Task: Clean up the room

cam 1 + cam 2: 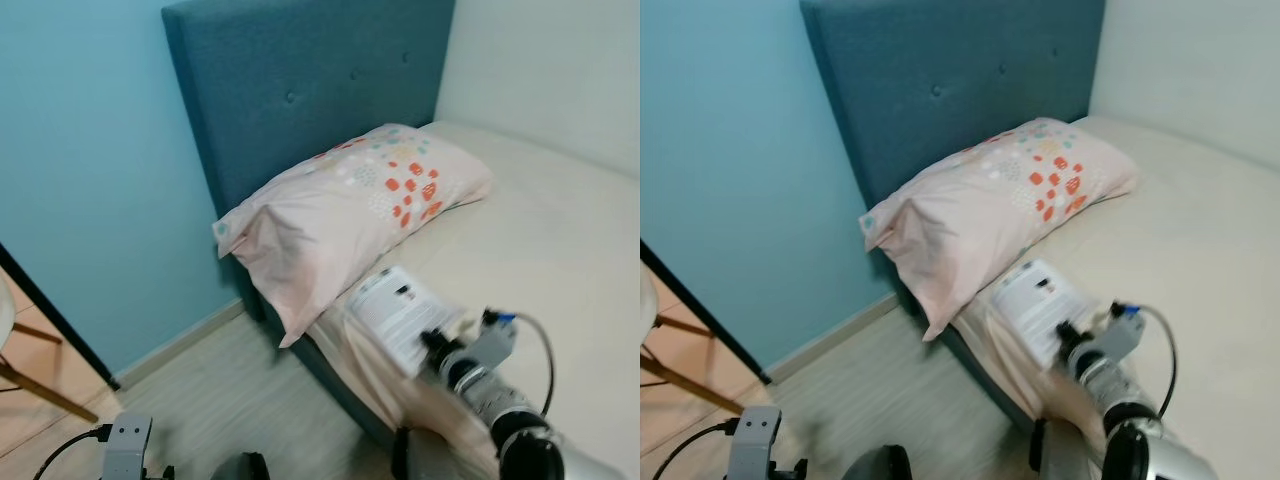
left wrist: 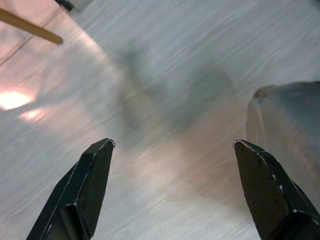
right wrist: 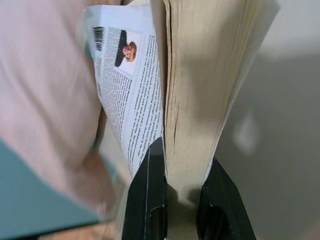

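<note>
One book (image 3: 195,95) clamped in right gripper (image 3: 182,172) above bed (image 1: 560,230); left gripper (image 2: 172,187) spread, seemingly empty.

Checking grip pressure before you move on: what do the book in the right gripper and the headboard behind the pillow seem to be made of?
The book, clamped in the right gripper, looks like a paperback: a thin, flexing printed cover and a block of yellowed matte paper pages. The headboard appears upholstered in matte teal woven fabric, with tufted buttons dimpling it, so probably padded underneath.
</note>
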Available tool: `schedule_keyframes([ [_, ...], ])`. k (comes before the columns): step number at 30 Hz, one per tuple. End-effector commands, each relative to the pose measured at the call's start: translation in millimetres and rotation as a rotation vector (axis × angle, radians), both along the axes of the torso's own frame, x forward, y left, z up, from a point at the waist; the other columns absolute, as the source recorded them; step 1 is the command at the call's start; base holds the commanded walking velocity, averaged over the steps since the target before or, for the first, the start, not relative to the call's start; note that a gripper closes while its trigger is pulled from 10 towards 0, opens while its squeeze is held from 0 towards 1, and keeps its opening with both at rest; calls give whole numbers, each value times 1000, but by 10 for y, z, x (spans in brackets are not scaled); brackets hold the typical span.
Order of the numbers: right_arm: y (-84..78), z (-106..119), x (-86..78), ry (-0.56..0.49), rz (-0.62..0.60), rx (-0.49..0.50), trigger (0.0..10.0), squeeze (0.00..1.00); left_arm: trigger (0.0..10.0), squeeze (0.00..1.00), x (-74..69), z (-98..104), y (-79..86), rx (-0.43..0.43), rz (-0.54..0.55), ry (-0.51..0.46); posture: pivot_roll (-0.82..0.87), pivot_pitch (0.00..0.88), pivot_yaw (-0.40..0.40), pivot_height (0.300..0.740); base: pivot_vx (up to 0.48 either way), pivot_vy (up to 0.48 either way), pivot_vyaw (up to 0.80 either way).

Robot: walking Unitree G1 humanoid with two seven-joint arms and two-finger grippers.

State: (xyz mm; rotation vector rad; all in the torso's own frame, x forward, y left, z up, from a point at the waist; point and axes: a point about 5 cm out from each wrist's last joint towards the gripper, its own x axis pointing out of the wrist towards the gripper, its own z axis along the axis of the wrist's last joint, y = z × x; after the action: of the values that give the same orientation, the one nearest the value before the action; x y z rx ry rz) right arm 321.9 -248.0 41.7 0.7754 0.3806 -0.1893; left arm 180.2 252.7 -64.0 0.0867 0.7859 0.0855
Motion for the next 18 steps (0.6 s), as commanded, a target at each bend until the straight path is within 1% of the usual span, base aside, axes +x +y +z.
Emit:
schedule_keyframes([
  [1,-66,-9,-26,5,-43,-12,10000,0,10000,0,-10,11,35,17,-19,-1,91,133,44,540,0,0,0],
  [4,-136,-64,-97,48,-33,-47,10000,0,10000,0,-47,-13,10,16,-30,9,93,136,50,540,0,0,0],
  [7,-136,-93,-123,64,-18,-51,10000,0,10000,0,-56,-19,7,17,-32,14,94,135,51,540,0,0,0],
  [8,-128,-117,-142,75,-1,-51,10000,0,10000,0,-63,-23,8,17,-34,17,93,135,52,540,0,0,0],
  [11,-33,-173,-169,90,93,-39,10000,0,10000,0,-69,-26,14,21,-39,25,92,130,56,540,0,0,0],
  [18,38,-177,-159,72,132,1,10000,0,10000,0,-50,-25,-4,21,-46,28,83,122,59,540,0,0,0],
])
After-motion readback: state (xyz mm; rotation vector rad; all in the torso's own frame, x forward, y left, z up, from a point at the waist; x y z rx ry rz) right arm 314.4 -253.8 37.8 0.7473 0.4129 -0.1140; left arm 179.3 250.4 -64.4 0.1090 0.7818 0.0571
